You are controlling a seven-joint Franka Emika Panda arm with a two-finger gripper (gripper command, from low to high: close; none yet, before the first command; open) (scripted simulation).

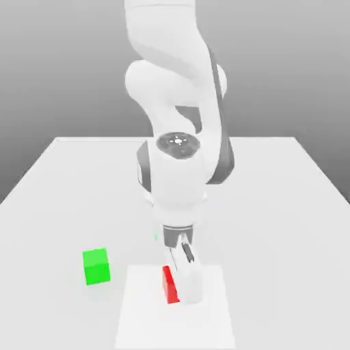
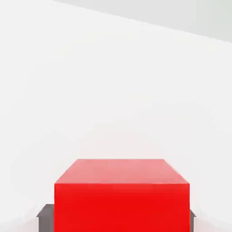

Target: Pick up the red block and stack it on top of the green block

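The red block rests on the white table near the front edge, and the arm reaches straight down over it. My gripper straddles it, and the white finger on the exterior view's right hides much of the cube. In the hand view the red block sits between two dark pads that lie flush against its sides, so the gripper is shut on it. The green block stands apart on the table, toward the exterior view's left of the red one.
A brighter white rectangle marks the surface under the gripper. The pale table stretches back behind the arm and out to both sides.
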